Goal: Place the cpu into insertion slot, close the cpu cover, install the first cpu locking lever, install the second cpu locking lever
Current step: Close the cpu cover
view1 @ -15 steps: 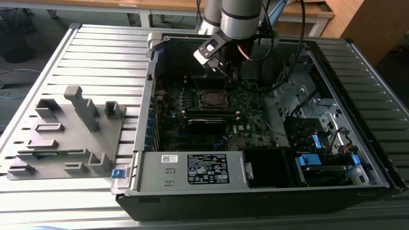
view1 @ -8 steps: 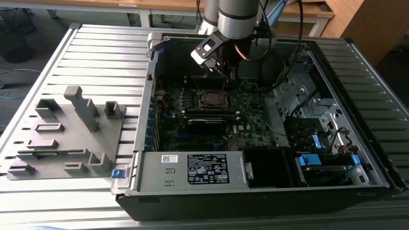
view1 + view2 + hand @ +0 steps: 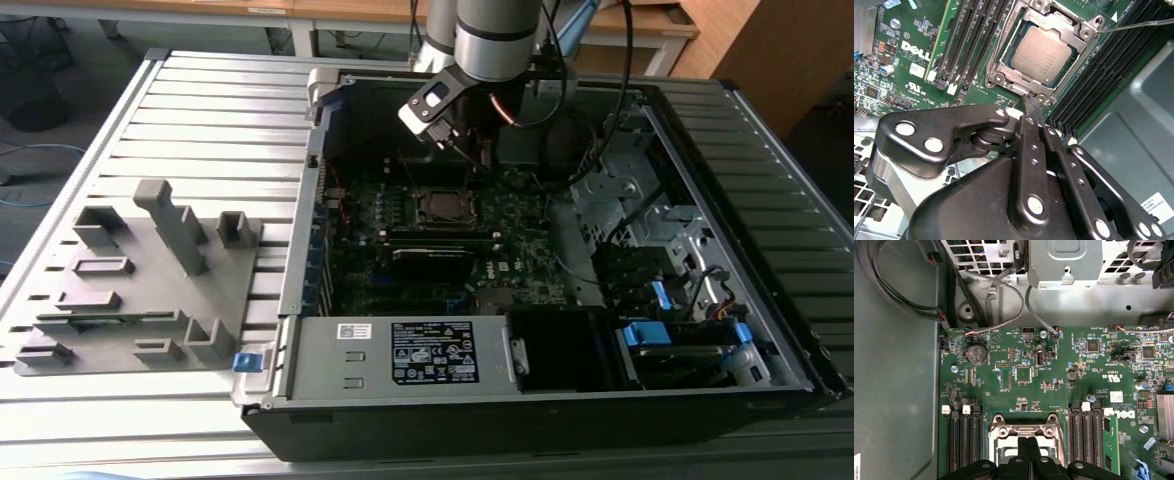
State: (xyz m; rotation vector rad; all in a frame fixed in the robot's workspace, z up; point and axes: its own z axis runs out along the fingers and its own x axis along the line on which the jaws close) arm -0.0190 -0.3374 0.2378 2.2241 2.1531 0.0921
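In the exterior view the pincer [image 3: 467, 158] hangs inside the open case [image 3: 534, 425]; in both wrist views it is pressed together and empty, seemingly as a slim pusher, its tip at the edge of the cpu cover [image 3: 1006, 52], which lies over the seated cpu [image 3: 1046, 54].

We see white logo lettering [image 3: 918, 49] printed on the green motherboard [image 3: 904, 85], faint marks on the silver-grey square cpu [image 3: 1046, 52], and a black-and-white printed sticker [image 3: 431, 352] on the grey metal power supply box [image 3: 320, 375], its small print beyond our reading.
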